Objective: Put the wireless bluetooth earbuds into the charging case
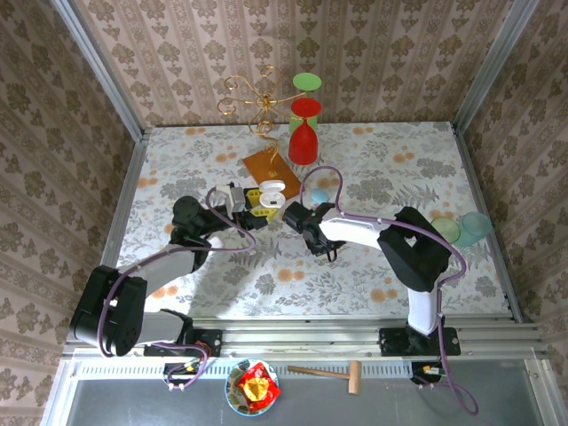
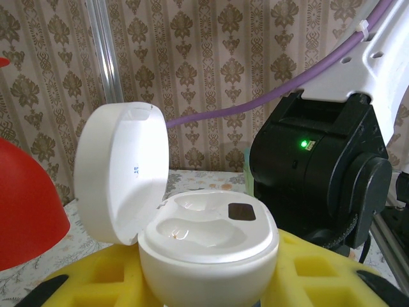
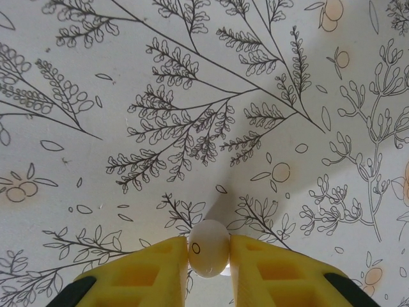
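White charging case (image 2: 204, 249), lid (image 2: 121, 173) up, sits pinched between the yellow fingers of the left pincer (image 2: 208, 284). Left wrist view gives two empty wells, too small to read from above. Red glass (image 2: 25, 211) is cut off at left; the right arm's black joint (image 2: 319, 173) blocks the background. Right pincer (image 3: 209, 272) pinches a white earbud (image 3: 208, 248), floral surface (image 3: 192, 96) behind it, the earbud almost wholly in view.

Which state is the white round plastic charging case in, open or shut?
Open. The white round plastic charging case has its lid raised at the left, and both moulded wells inside lie bare.
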`<state>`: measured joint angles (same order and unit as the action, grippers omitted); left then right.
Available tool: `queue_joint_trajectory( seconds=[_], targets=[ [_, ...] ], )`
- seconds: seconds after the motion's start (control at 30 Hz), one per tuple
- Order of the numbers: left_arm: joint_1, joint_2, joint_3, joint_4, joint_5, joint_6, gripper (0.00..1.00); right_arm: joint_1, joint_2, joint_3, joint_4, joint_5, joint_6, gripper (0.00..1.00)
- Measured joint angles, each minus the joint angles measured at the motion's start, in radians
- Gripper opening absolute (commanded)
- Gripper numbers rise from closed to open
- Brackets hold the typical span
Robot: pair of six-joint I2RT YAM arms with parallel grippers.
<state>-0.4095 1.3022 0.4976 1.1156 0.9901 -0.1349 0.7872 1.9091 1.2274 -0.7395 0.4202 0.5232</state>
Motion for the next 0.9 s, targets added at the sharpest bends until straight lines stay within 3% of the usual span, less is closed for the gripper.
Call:
queue_joint_trajectory(
  seconds=[0.6,0.9],
  targets=[
    [0.0,0.0,0.0,0.0,0.0,0.0,0.28,-0.01,0.008,0.002,0.001,0.012,-0.026,0.18],
    [0.0,0.001,0.0,0.024,0.0,-0.001,0.27,-0.151,-0.209,-0.111,0.105,-0.223,0.02,0.17]
  ],
)
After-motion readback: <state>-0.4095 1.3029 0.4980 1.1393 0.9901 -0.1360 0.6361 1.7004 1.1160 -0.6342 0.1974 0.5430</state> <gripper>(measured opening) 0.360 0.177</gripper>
